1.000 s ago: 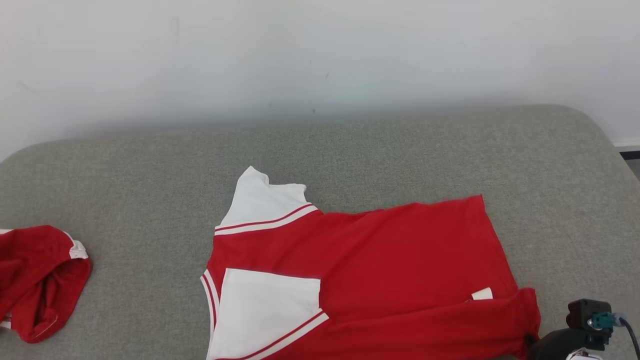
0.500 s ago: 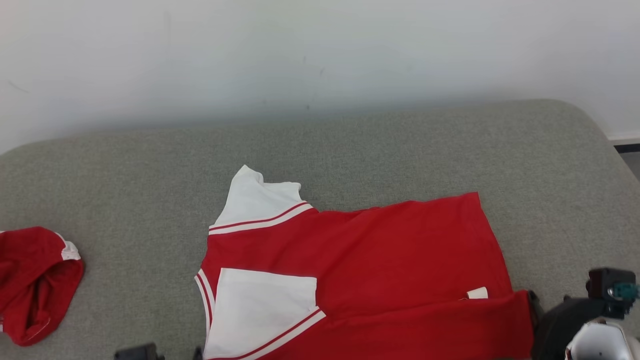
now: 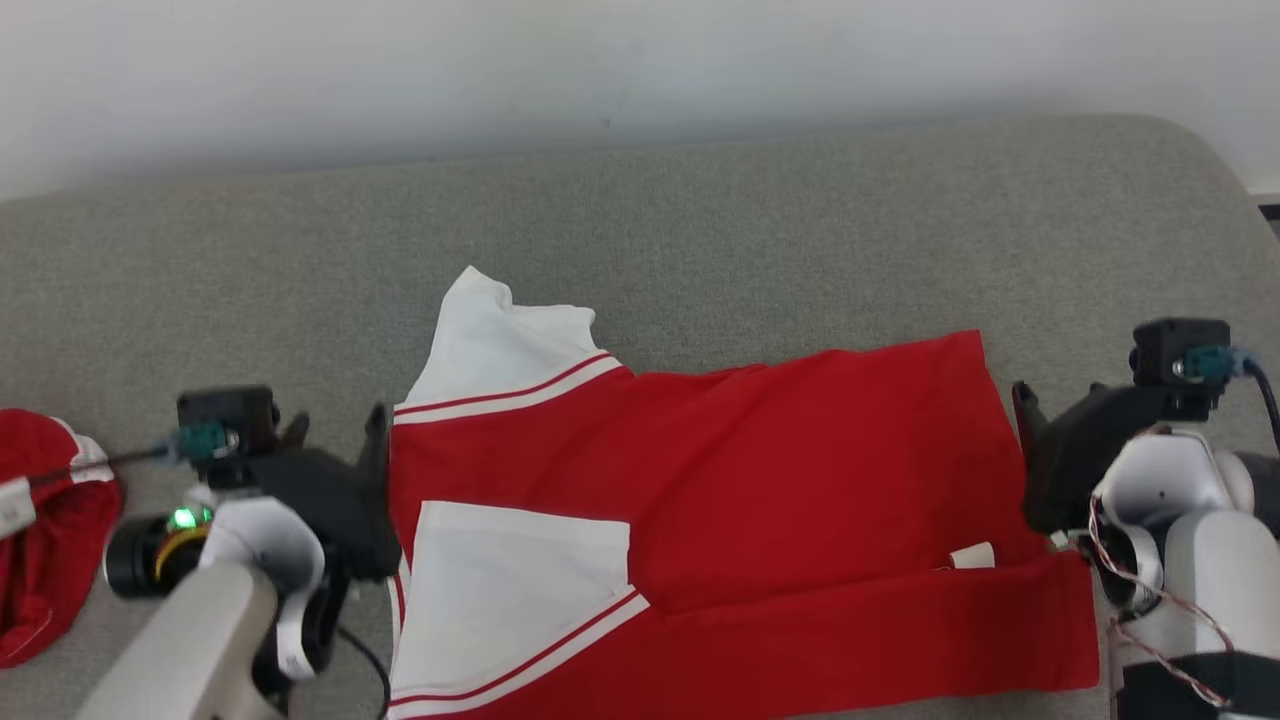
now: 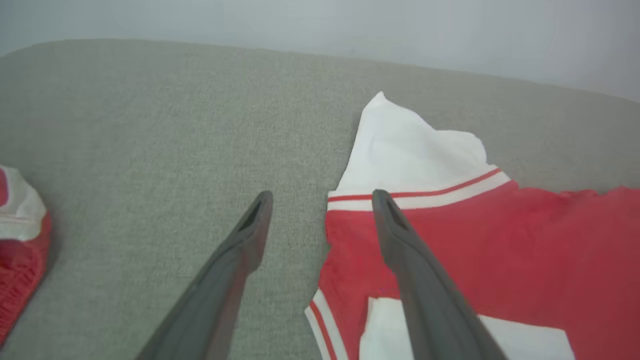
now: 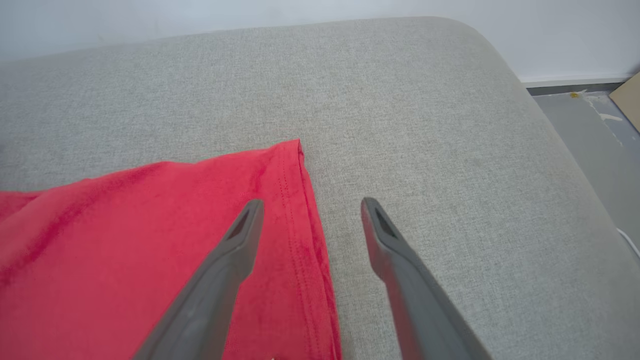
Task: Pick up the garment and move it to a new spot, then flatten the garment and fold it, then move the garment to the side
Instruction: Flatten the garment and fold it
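The garment (image 3: pixel 750 480), a red shirt with white sleeves, lies spread on the grey cushion (image 3: pixel 700 220), its near long edge folded over the body. My left gripper (image 3: pixel 335 430) stands open at the shirt's left edge beside the far white sleeve (image 4: pixel 400 155). In the left wrist view the left gripper (image 4: pixel 322 196) straddles that edge, one finger over the grey cushion (image 4: pixel 150 150) and one over the garment (image 4: pixel 500 250). My right gripper (image 3: pixel 1055 400) is open at the hem. The right wrist view shows the right gripper (image 5: pixel 312 204) straddling the hem of the garment (image 5: pixel 125 240), nothing held.
A second red garment (image 3: pixel 40 560) lies bunched at the cushion's left end, also at the left edge of the left wrist view (image 4: pixel 15 240). A pale wall (image 3: pixel 640 60) backs the cushion. The cushion's rounded right end drops to grey floor (image 5: pixel 600 130).
Both grippers have opened and come up into the head view, one at each end of the garment. The head camera has tilted down, so the whole scene sits higher in the picture.
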### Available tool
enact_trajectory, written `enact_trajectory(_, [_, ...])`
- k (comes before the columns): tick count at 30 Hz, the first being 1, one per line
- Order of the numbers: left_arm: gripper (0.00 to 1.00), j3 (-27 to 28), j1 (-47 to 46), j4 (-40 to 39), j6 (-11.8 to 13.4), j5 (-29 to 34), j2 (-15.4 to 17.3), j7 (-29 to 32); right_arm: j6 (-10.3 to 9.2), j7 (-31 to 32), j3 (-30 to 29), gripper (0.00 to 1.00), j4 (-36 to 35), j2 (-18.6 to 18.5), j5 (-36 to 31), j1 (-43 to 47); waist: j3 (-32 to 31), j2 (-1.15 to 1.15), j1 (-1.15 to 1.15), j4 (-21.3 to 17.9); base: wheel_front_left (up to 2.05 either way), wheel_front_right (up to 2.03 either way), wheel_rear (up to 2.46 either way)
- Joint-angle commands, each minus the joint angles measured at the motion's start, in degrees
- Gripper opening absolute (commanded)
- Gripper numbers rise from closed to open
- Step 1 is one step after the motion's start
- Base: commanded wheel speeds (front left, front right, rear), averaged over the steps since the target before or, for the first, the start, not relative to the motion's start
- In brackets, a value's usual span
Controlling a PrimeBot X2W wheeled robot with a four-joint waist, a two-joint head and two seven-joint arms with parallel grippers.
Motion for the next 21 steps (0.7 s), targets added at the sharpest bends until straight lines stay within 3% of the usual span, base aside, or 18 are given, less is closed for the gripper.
enact_trajectory(1, [1.0, 0.01, -3.29, 1.31, -0.9, 0.23, 0.01, 0.66, -0.14, 0.45, 0.82, 1.0, 1.18, -0.24, 0.22, -2.13, 3.3, -0.01, -0.01, -0.67, 0.0, 0.0, 0.0])
enact_trajectory(12, [1.0, -2.94, -25.03, 12.35, -8.56, 2.36, 0.86, 8.85, -0.14, 0.3, 11.3, 1.0, 10.58, -2.17, 1.54, -20.88, 14.88, -0.01, -0.01, -5.7, 0.0, 0.0, 0.0])
enact_trajectory(21, [1.0, -5.14, -32.14, 15.58, -11.05, 3.64, 0.49, 12.11, -0.14, -2.15, 12.62, 1.0, 12.52, -3.37, 2.31, -26.44, 19.83, -0.01, -0.01, -6.49, 0.0, 0.0, 0.0])
